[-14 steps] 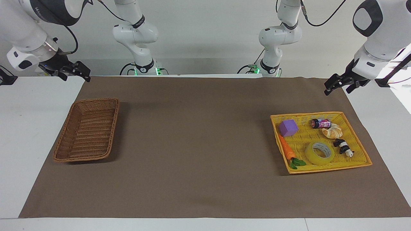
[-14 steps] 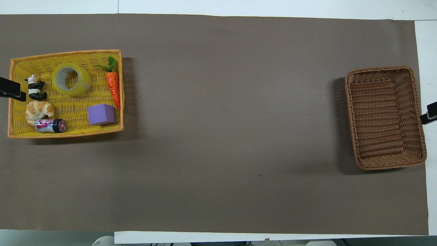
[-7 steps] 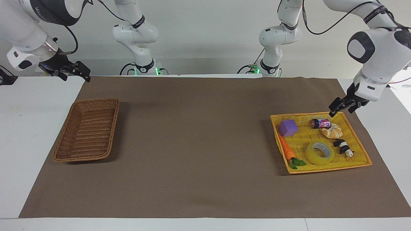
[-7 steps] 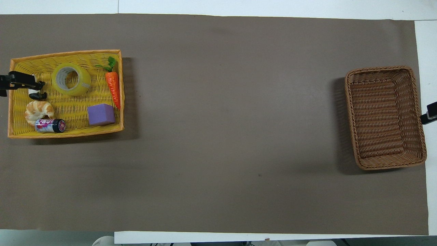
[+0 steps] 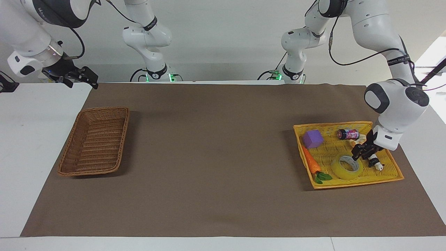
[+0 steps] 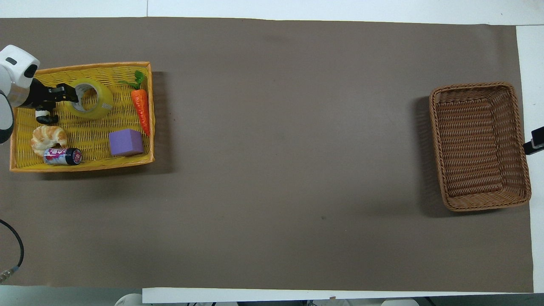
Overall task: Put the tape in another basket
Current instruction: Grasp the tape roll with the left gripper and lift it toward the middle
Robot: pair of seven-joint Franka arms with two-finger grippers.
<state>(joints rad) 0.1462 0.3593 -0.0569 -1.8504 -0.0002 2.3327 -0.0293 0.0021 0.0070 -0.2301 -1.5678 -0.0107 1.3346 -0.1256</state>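
1. Your left gripper hangs low over the yellow tray, at the tape's rim; holds nothing, finger gap: about three-quarters open, closing.
2. Tape lies flat, hole up, at the tray's edge farthest from the robots, left arm's end of the table.
3. Right gripper waits near the brown basket, at the table's right-arm end.

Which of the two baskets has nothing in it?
The brown wicker basket at the right arm's end. The flat yellow one holds the tape, a carrot, a purple block and more.

High facing camera across the table toward the robots, steep overhead from their end — both share the brown mat.
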